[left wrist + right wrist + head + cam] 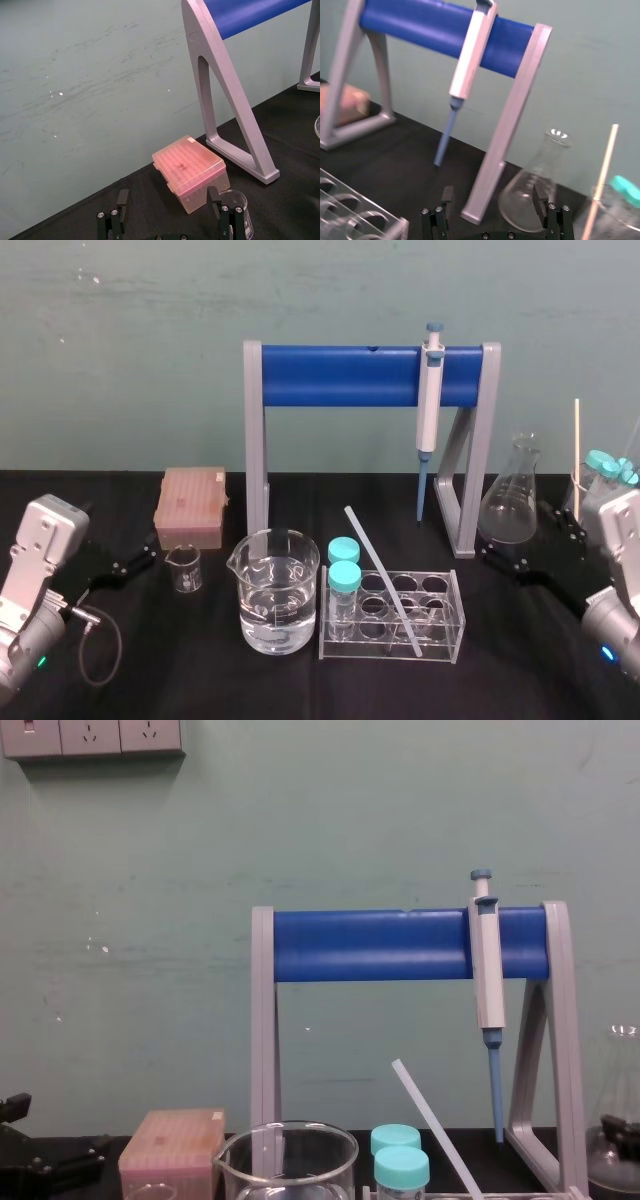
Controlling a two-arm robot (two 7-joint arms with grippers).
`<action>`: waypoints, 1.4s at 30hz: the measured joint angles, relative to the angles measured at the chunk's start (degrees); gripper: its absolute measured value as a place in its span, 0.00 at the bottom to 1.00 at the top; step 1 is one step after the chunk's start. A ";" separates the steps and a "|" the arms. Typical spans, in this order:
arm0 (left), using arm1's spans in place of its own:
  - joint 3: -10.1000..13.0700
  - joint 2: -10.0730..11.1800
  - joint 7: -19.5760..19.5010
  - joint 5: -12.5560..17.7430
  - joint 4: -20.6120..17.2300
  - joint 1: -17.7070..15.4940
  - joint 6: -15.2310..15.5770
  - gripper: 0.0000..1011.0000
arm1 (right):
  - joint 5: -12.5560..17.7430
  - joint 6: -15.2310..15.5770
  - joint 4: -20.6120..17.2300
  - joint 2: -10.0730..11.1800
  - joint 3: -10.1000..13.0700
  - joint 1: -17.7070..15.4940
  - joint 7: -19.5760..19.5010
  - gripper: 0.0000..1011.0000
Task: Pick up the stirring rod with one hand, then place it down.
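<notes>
I see the blue-barred stand (345,375) across the upper middle of the frame, with a pipette (430,400) hanging on it. Below, on the black tabletop (200,680), the big beaker (290,562) is about half full of clear liquid. At its right, the clear rack (452,618) holds two teal-capped tubes (344,578) and the stirring rod (380,575). The rod is thin, straight and whitish-translucent. It leans with its foot in the rack and its top toward the upper left. My left gripper (168,200) at lower left and right gripper (492,197) at lower right both gape, empty.
</notes>
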 joint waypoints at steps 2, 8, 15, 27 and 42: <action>0.00 0.00 0.00 0.00 0.00 0.00 0.00 0.99 | 3.65 2.59 -1.70 -0.06 1.21 0.00 3.02 0.99; 0.00 0.00 0.00 0.00 0.00 0.00 0.00 0.99 | 11.53 8.71 -5.56 0.06 2.96 0.94 11.66 0.99; 0.00 0.00 0.00 0.00 0.00 0.00 0.00 0.99 | 15.16 13.31 -7.75 -0.10 2.81 2.48 18.55 0.99; 0.00 0.00 0.00 0.00 0.00 0.00 0.00 0.99 | 13.10 14.98 -6.22 -2.20 -1.06 6.64 26.17 0.99; 0.00 0.00 0.00 0.00 0.00 0.00 0.00 0.99 | 11.50 15.79 -0.10 -5.68 -5.39 12.53 30.52 0.99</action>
